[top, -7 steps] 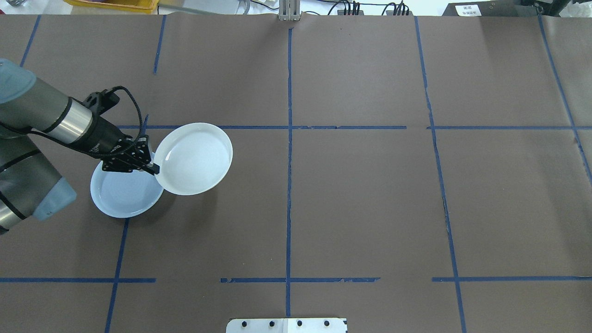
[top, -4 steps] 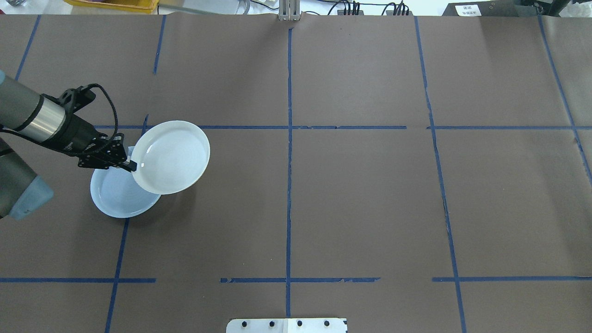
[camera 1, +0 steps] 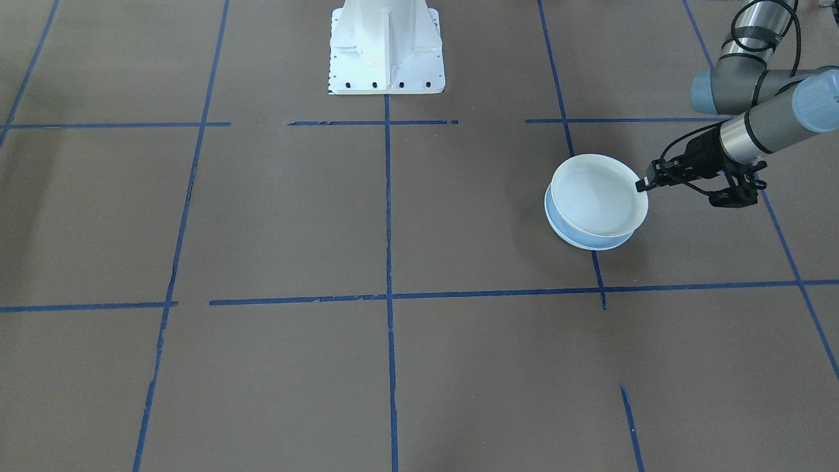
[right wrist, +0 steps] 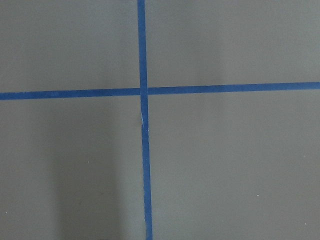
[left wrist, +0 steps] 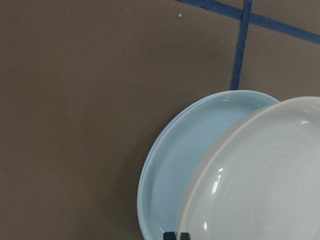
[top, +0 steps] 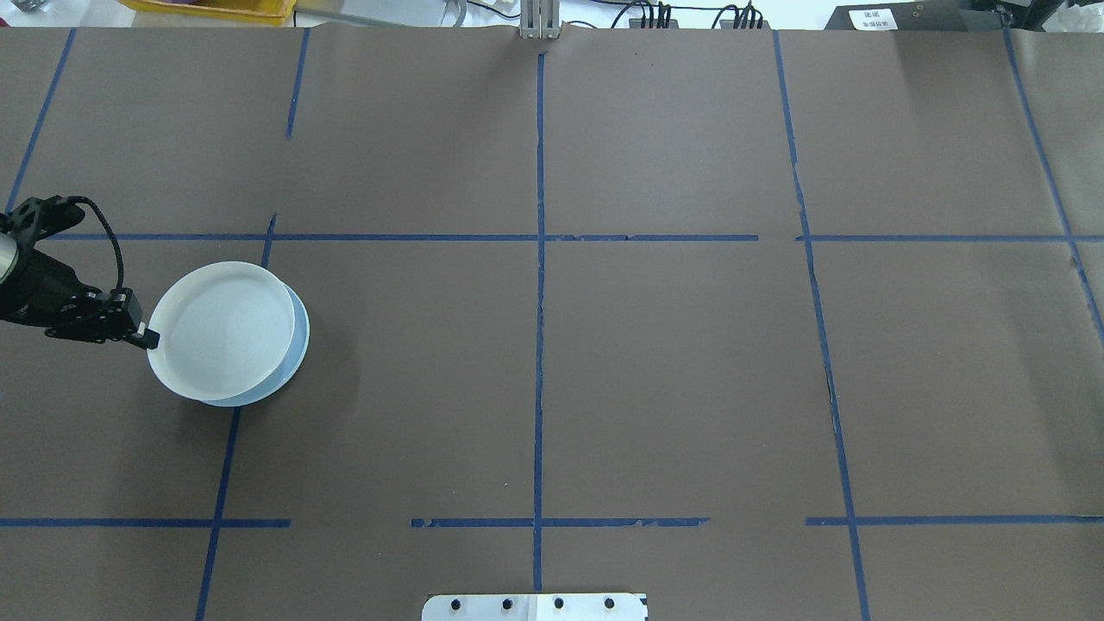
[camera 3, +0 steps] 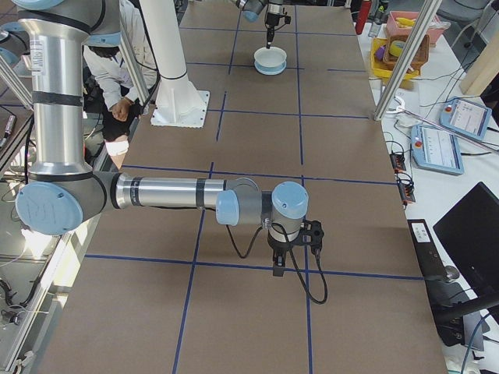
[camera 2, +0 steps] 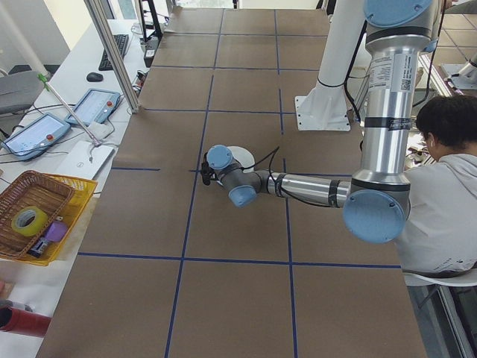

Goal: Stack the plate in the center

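While the left gripper point(top: 148, 338) pinches the rim of the white plate point(top: 220, 330), you see that plate over the blue-grey plate point(top: 296, 345), offset, near the table's left edge; right gripper point(camera 3: 278, 269): state cannot be told

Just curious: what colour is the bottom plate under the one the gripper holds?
Pale blue round bottom plate, best seen in the left wrist view.

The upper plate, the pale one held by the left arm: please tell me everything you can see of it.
The upper plate is round, shallow and glossy, seemingly ceramic, with faint concentric rings inside. The left gripper pinches its rim. It sits over a light blue plate, offset so a crescent of that plate shows. Whether the two plates touch is unclear.
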Motion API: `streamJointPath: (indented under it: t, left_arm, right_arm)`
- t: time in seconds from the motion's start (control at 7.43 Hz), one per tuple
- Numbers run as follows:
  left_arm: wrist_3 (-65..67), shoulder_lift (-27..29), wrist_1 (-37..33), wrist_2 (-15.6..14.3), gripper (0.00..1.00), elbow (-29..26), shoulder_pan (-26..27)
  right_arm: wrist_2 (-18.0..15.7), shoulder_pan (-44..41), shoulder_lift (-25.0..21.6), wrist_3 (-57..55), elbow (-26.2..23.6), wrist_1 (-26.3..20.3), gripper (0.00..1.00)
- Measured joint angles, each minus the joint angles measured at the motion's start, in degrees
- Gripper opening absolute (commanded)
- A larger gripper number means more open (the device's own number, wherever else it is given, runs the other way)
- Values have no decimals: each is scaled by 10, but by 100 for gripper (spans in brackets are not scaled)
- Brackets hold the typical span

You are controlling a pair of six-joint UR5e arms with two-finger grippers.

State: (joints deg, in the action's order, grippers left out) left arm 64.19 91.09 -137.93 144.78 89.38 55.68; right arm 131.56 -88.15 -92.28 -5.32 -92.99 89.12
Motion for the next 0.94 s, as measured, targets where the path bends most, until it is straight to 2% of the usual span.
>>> streamJointPath:
  t: [0.54, 0.94]
  left_arm:
    - [6, -2, 2, 2, 100, 3, 4]
    - [-61, -20, 12, 7, 100, 2, 66]
  right_arm:
    - [0, 0, 0, 0, 0, 0, 100]
    - [0, 0, 0, 0, 0, 0, 100]
